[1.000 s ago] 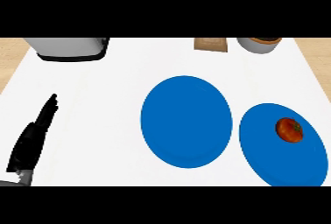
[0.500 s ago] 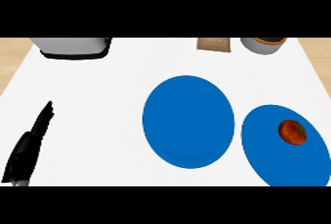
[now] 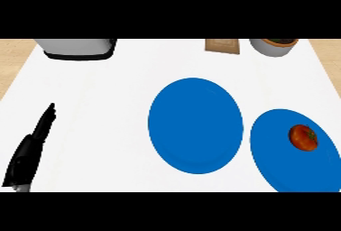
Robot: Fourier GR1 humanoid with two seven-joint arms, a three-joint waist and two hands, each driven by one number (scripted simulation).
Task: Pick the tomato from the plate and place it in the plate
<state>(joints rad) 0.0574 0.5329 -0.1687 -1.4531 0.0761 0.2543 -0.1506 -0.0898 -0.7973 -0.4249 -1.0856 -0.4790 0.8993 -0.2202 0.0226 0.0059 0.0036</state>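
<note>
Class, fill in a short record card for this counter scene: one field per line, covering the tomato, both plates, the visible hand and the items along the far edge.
tomato: on the right plate, upper part
right plate: blue, holds the tomato
middle plate: blue, nothing on it
left hand: lower left, fingers straight, touching nothing
right hand: not in view
far edge: grey appliance, brown block, grey pot

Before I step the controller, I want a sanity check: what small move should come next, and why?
Probably bring the right hand, not in view, up from the lower edge toward the tomato. The tomato lies untouched on the right plate, the middle plate holds nothing, and the left hand rests open, fingers straight, at the far left.
</note>
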